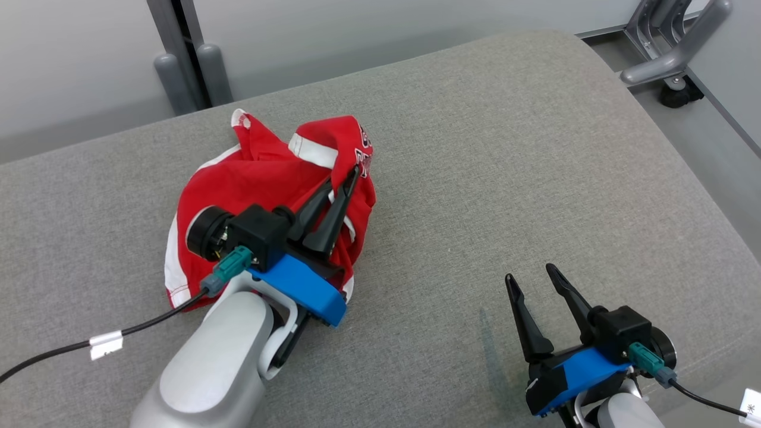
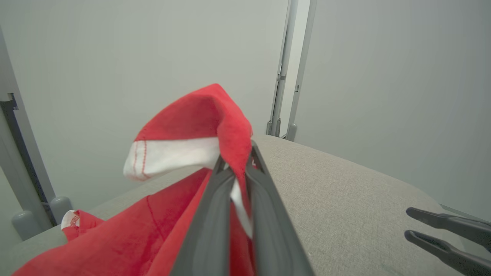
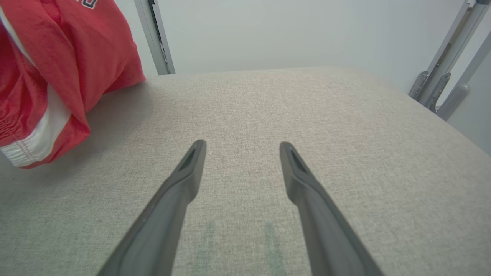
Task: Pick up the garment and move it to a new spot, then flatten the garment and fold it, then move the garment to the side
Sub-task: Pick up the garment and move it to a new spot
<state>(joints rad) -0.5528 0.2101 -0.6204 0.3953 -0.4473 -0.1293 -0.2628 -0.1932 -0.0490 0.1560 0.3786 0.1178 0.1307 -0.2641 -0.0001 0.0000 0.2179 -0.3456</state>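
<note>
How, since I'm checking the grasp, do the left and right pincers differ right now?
The left pincer is shut on a fold of the red garment; the right pincer stands open, holding nothing. The left pincer reaches over the garment; the right pincer is apart from it, over the grey surface. Both have two long dark fingers.

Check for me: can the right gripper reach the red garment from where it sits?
Probably yes. The right gripper is open over bare grey padded surface, with nothing between it and the red garment; the left gripper, shut on a raised fold, leaves that side free.
</note>
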